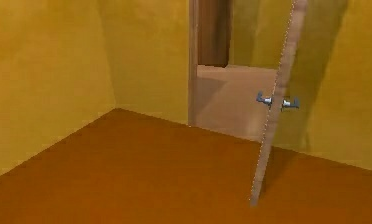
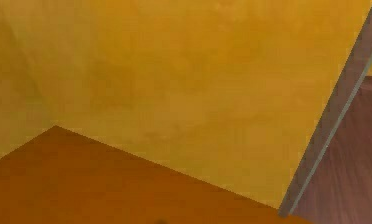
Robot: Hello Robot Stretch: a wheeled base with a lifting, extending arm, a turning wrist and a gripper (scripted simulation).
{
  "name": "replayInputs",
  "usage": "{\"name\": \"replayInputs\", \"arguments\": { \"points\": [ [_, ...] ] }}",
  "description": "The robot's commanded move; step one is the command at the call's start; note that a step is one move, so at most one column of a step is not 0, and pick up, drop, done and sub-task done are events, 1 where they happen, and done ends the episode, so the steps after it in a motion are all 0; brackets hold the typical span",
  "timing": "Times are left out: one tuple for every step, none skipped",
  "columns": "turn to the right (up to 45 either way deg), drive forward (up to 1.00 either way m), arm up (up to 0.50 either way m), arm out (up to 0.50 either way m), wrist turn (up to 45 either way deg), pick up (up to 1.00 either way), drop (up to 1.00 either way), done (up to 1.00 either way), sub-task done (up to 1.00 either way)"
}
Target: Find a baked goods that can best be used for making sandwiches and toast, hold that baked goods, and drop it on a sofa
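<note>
The state of the jaws cannot be told. An orange-brown floor [image 1: 144, 170] is bounded by yellow walls [image 1: 54, 60]; a doorway [image 1: 219, 95] is flanked by an open door [image 1: 289, 50], seen edge-on.

This looks like a bare room in a house, with mustard-yellow walls [image 1: 54, 70] meeting an orange-brown floor [image 1: 144, 170]. A wooden door [image 1: 287, 50] with a grey lever handle [image 1: 274, 101] stands ajar. Just left of the door, a doorway [image 1: 222, 95] gives onto a room with paler flooring.
</note>
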Motion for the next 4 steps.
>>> {"name": "replayInputs", "arguments": {
  "points": [
    [3.0, 0.00, 0.00, 0.00, 0.0, 0.00, 0.00, 0.00, 0.00],
    [0.0, 1.00, 0.00, 0.00, 0.0, 0.00, 0.00, 0.00, 0.00],
    [3.0, 0.00, 0.00, 0.00, 0.0, 0.00, 0.00, 0.00, 0.00],
    [0.0, 0.10, 0.00, 0.00, 0.0, 0.00, 0.00, 0.00, 0.00]
  ]
}}
